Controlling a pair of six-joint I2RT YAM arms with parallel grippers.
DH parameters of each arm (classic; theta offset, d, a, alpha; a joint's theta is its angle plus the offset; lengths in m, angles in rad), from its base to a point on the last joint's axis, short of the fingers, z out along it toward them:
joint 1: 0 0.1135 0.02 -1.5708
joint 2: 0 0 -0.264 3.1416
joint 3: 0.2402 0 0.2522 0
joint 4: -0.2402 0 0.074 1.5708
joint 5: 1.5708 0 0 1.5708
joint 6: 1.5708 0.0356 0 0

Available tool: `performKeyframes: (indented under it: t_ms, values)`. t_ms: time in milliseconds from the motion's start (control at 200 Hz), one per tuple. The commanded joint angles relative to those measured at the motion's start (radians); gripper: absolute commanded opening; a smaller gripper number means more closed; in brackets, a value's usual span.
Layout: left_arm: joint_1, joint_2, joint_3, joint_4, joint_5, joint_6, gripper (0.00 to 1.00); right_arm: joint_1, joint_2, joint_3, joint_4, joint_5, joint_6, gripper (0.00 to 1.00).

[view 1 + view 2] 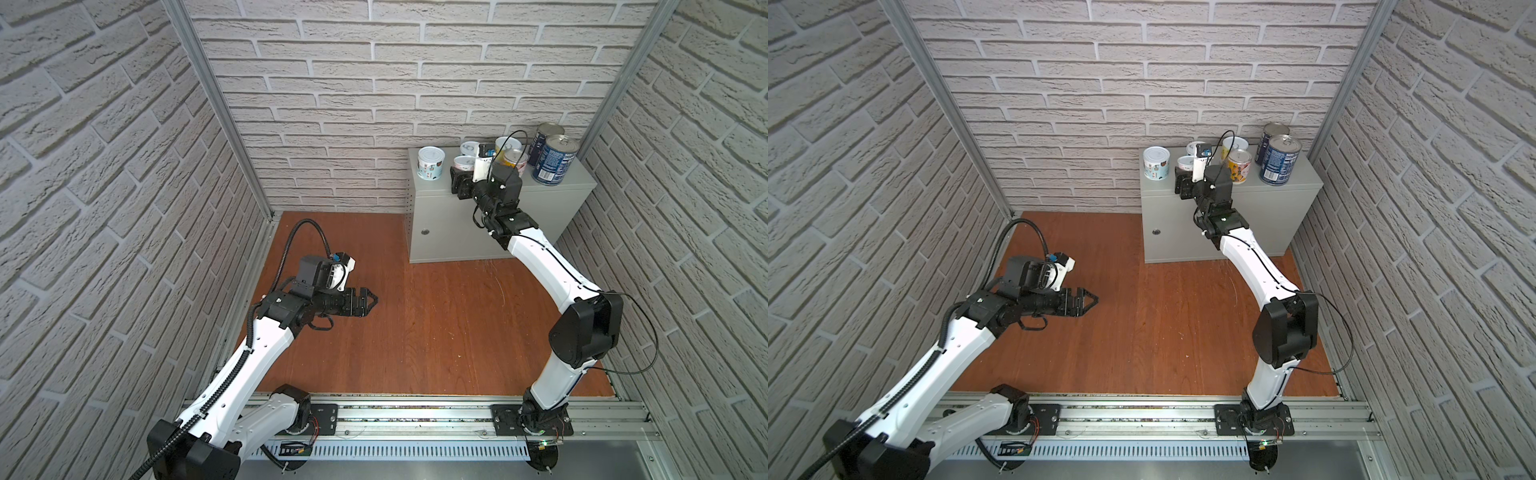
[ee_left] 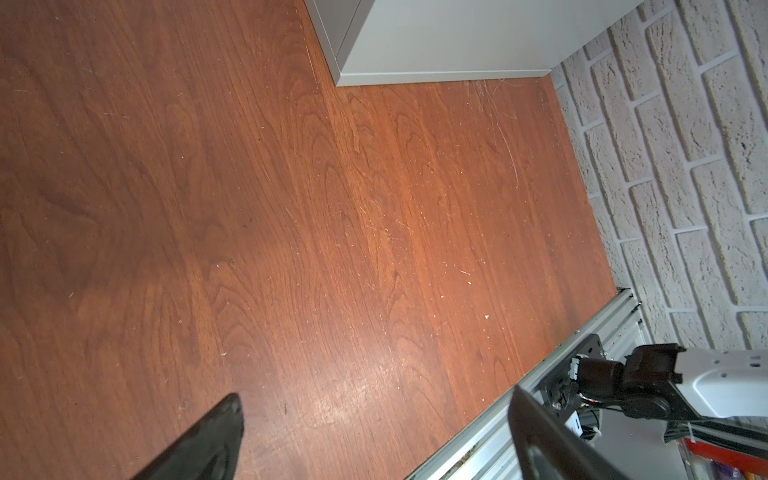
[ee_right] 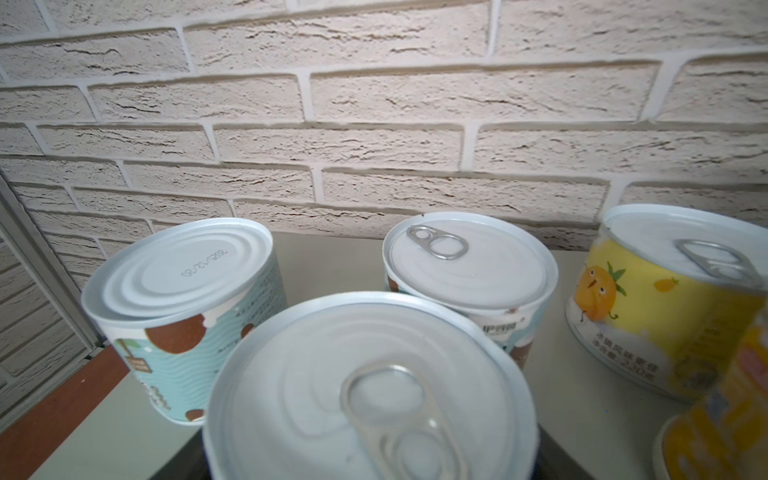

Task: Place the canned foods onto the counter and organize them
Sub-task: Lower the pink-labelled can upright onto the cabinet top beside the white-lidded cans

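Seven cans [image 1: 515,160]: all up on the counter [image 1: 552,199], none down on the wooden board [image 1: 436,332] in front of it.
Tall blue cans [image 1: 555,160]: two together at the counter's right end, likely so same goes with same.
Yellow cans [image 1: 508,146]: two close together near the counter's middle, next to the blue ones.
Front can [image 3: 370,395]: white lid, by the counter's front edge, just in front of another white-lid can [image 3: 469,266].
Lone can [image 1: 431,163]: apart at the counter's left end; no pull ring on top, so maybe upside down.
Right pincer [image 1: 461,180]: at the counter's front edge, wide, hugging the front can at its sides; probably setting it in line.
Left pincer [image 1: 365,305]: well away from the counter, over the wooden board, wide, holding nothing; likely keeping out of the way.
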Motion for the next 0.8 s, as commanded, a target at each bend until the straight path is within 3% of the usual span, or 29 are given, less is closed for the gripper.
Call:
performKeyframes:
  t_ms: [0,120,250,310,690,795]
  values:
    - [0.007,-0.002,0.032,0.008,-0.010,0.005,0.98,-0.005,0.012,-0.013,0.139,0.034,-0.021,0.59]
    - [0.007,0.003,0.028,0.018,-0.012,0.002,0.98,-0.005,0.024,-0.037,0.160,0.017,-0.009,0.62]
    - [0.007,0.011,0.009,0.054,-0.029,-0.005,0.99,-0.006,0.003,-0.091,0.192,-0.051,0.024,0.90]
    - [0.008,0.025,0.010,0.066,-0.029,-0.007,0.98,-0.005,-0.013,-0.109,0.191,-0.062,0.031,0.95]
    - [0.008,0.034,-0.029,0.260,-0.053,-0.074,0.98,-0.005,-0.246,-0.287,0.154,-0.075,0.043,0.98]
    - [0.008,0.045,-0.069,0.350,-0.112,-0.088,0.99,-0.005,-0.325,-0.368,0.151,-0.070,0.056,0.98]
